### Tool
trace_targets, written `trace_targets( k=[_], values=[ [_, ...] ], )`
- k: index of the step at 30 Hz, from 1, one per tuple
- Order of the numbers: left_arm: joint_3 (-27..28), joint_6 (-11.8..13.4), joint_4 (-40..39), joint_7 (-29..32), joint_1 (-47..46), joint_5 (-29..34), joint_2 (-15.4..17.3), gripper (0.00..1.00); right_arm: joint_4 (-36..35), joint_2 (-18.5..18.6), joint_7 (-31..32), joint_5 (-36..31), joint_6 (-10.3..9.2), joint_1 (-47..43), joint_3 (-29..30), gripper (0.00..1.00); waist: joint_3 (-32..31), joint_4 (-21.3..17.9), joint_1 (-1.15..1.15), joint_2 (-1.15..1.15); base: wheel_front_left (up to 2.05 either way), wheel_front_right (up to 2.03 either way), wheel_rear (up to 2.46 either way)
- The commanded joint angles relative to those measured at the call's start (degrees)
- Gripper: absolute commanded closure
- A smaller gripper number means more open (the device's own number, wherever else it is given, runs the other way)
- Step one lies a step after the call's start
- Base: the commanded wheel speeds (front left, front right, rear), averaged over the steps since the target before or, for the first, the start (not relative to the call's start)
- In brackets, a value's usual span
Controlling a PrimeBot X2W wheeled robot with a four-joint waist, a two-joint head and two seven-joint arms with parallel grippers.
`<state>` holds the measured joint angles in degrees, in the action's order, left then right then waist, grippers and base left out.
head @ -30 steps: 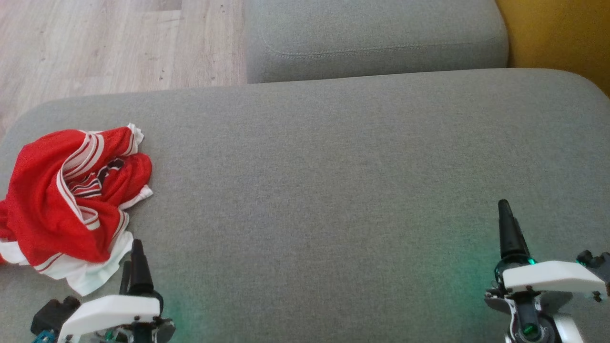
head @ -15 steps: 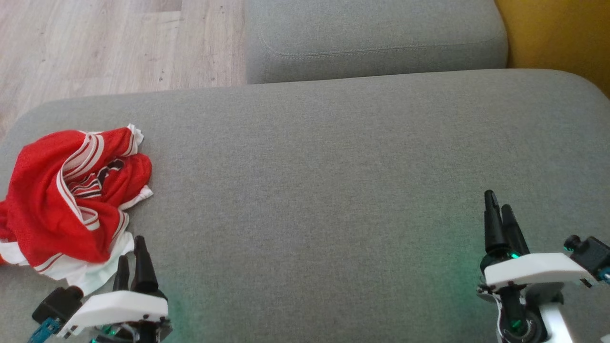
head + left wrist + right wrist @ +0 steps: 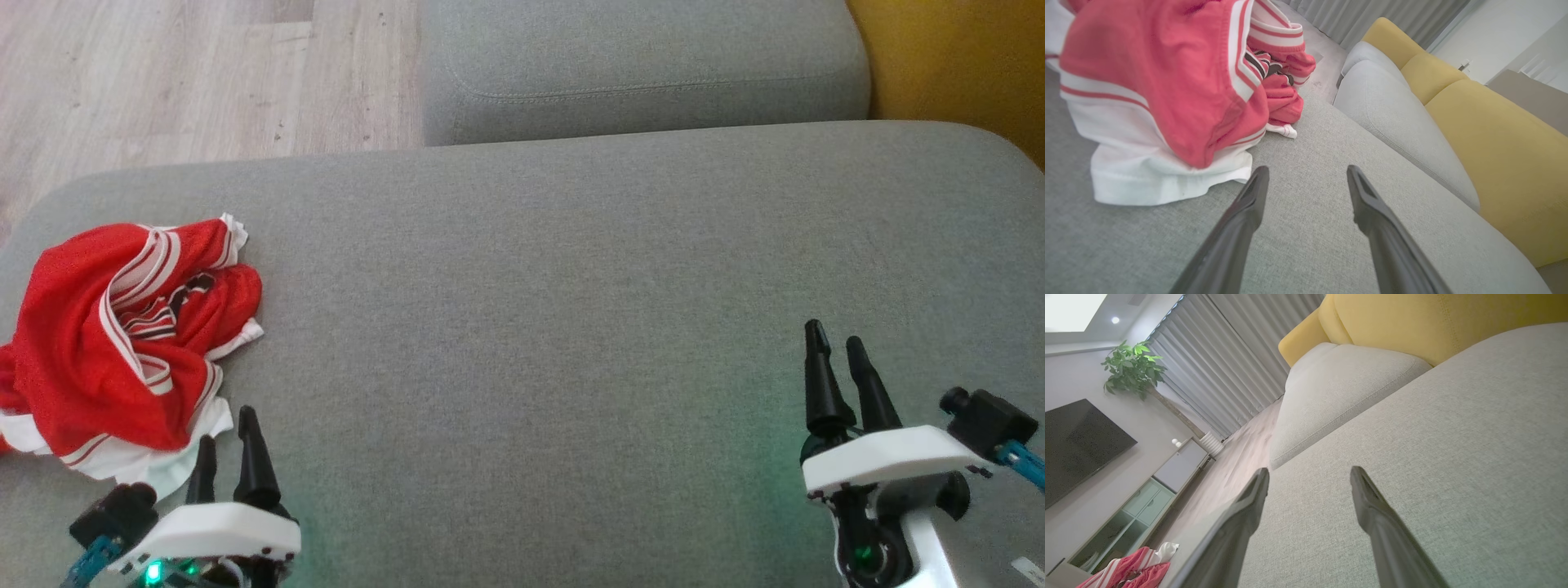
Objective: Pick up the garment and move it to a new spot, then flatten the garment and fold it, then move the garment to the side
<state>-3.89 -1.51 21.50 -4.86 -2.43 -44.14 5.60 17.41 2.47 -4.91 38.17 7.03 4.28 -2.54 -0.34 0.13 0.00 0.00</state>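
Observation:
The garment (image 3: 106,343) is a red jersey with white trim, lying crumpled at the left end of the grey sofa seat (image 3: 571,286). In the left wrist view the garment (image 3: 1159,81) fills the upper left, its white hem just ahead of the left finger. My left gripper (image 3: 227,425) hovers open right beside the hem, nothing between its fingers (image 3: 1249,196). My right gripper (image 3: 834,339) stands open over bare cushion at the lower right, far from the cloth. The right wrist view catches the garment (image 3: 1126,571) small at its bottom left.
A second grey cushion (image 3: 637,65) lies beyond the seat, with a yellow backrest (image 3: 963,57) at the top right. Wooden floor (image 3: 180,73) shows at the upper left past the seat's edge. A TV, cabinet and plant (image 3: 1133,367) stand across the room.
Both grippers have turned so their two fingers show apart. The right gripper has shifted left and slightly up; the left has edged right beside the hem. The garment has not moved.

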Motion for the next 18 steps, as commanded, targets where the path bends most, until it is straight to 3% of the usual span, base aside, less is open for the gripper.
trace_targets(
  k=[1, 18],
  values=[
    [0.55, 0.23, -1.51, -0.71, -3.67, 1.4, 1.45, 0.0, -1.71, 0.28, -0.73, -1.46, 0.26, 3.16, -1.1, 0.0, 0.02, 0.01, 0.0, 0.0, 0.0, 0.0, 0.0],
    [-1.06, 1.77, 0.06, -3.6, -4.35, 13.58, 2.99, 0.0, 0.43, 0.32, -3.61, -13.8, 0.32, 4.14, -2.96, 0.0, -0.09, -0.03, 0.0, 0.0, 0.0, 0.0, 0.0]
  ],
)
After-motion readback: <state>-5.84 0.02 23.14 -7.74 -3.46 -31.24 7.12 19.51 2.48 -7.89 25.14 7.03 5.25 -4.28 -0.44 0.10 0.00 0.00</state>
